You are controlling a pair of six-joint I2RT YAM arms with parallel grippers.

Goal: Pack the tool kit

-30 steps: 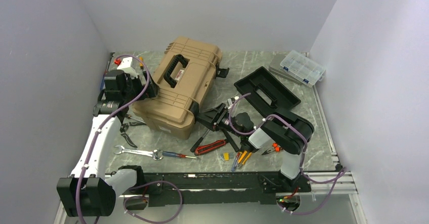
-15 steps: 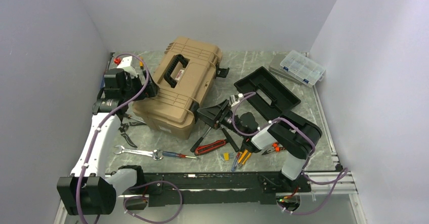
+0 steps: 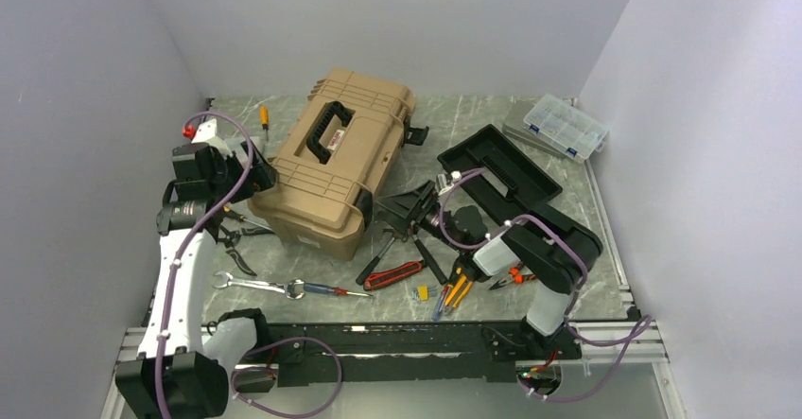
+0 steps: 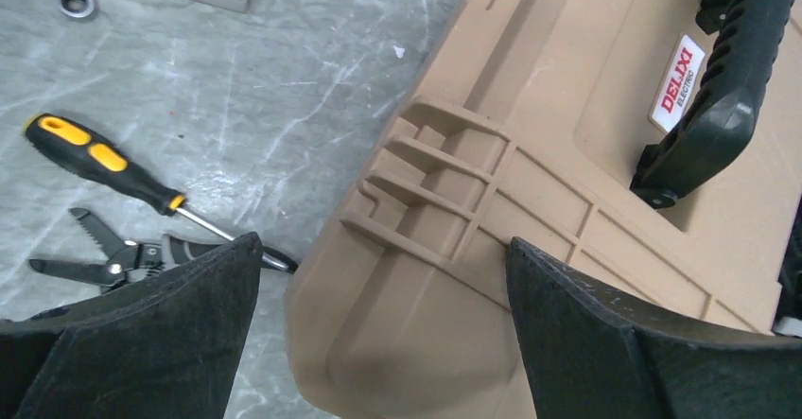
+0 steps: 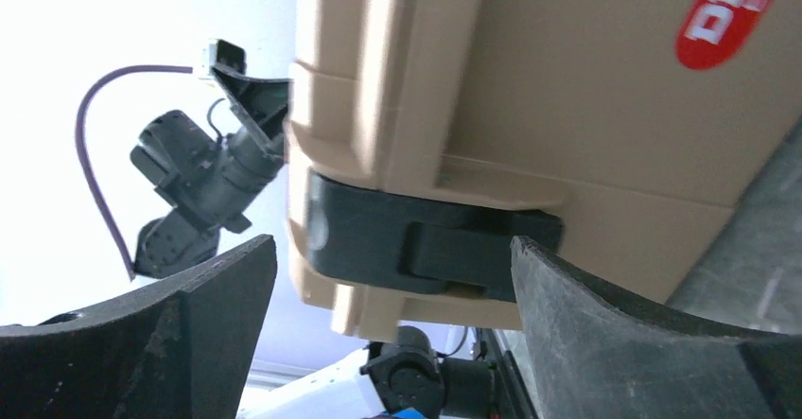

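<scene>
The tool kit (image 3: 331, 168) sits shut on the left half of the worktop, skewed, with its far end near the far edge. Its black insert tray (image 3: 498, 165) lies out on the worktop towards the right edge. The hand tools are loose too: a wrench (image 3: 255, 285) and red-handled pliers (image 3: 394, 274) along the near edge, and a yellow-and-black screwdriver (image 4: 104, 164) by the left edge.

My right fingers (image 3: 392, 213) stand wide and hold nothing. They straddle the black latch (image 5: 435, 249) on the box's front wall. My left fingers (image 3: 257, 175) are just as wide and empty, and hover over the box's left corner.

As I judge it, nothing is packed yet and the lid must come open first. The risk is in the latch. If my right fingers close on the latch and the wall behind it together, it will not release. Pulling then would drag or tip the whole box, since my left fingers are not bracing it. A sliding box could also ride onto the screwdriver whose shaft runs right up to that left corner.
</scene>
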